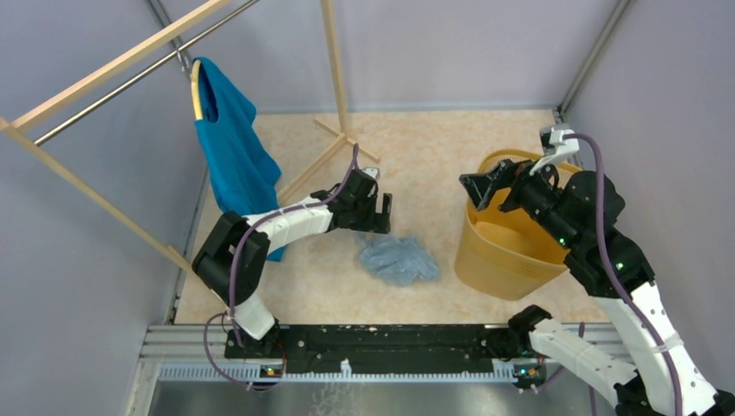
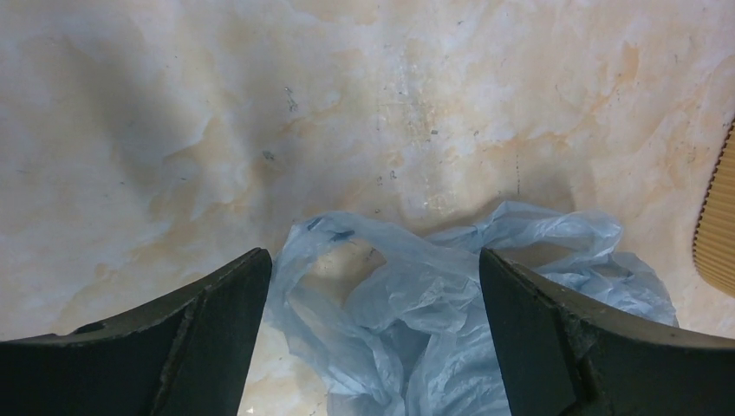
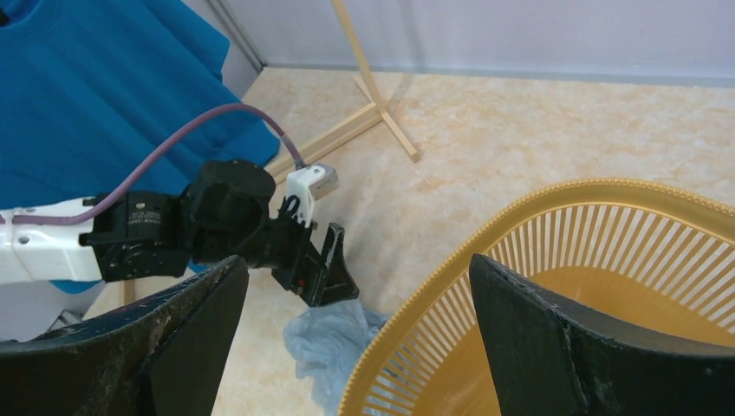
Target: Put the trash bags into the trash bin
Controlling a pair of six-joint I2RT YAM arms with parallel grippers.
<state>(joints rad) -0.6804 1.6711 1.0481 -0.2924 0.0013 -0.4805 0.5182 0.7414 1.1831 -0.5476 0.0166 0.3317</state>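
Bag (image 1: pixel 399 258) lies crumpled beside upright basket (image 1: pixel 501 260).

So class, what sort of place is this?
Probably a robot test cell staged as a home corner: plain grey wall panels, a wooden clothes rack with a teal shirt, a round yellow-orange plastic basket.

no readable text, no labels, no brand names, no numbers, no signs in any view
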